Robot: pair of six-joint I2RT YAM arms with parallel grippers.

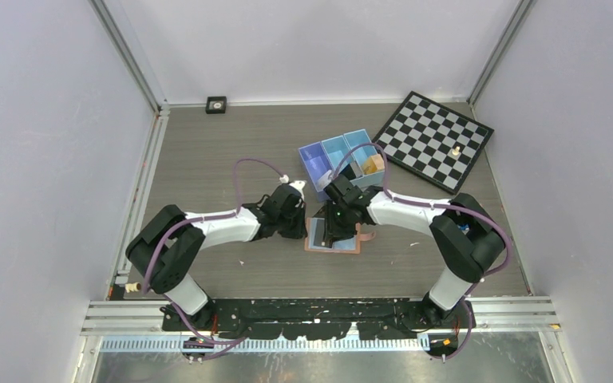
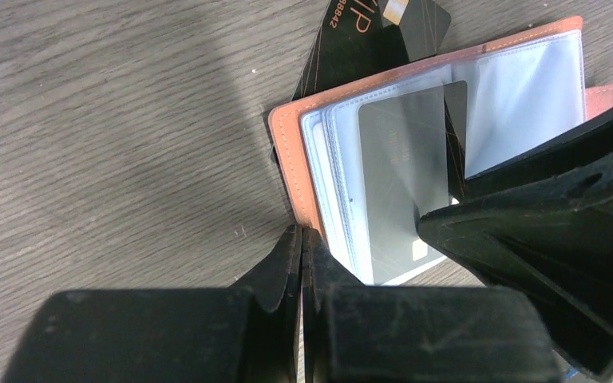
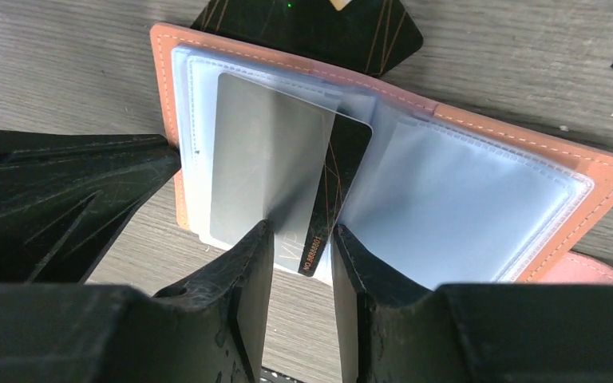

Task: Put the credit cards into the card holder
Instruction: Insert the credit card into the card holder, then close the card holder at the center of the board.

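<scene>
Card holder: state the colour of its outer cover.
The card holder has a salmon-tan cover; the right wrist view shows it best.

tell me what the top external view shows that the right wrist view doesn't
Only the top external view: the chessboard with one piece on it, the blue three-compartment bin, and the whole left arm and right arm.

Only the right wrist view: a black credit card partly inside a clear sleeve, the right gripper with open fingers either side of its bare end, and a second black card poking from under the holder's far edge.

Both: the open salmon card holder on the grey table.
</scene>
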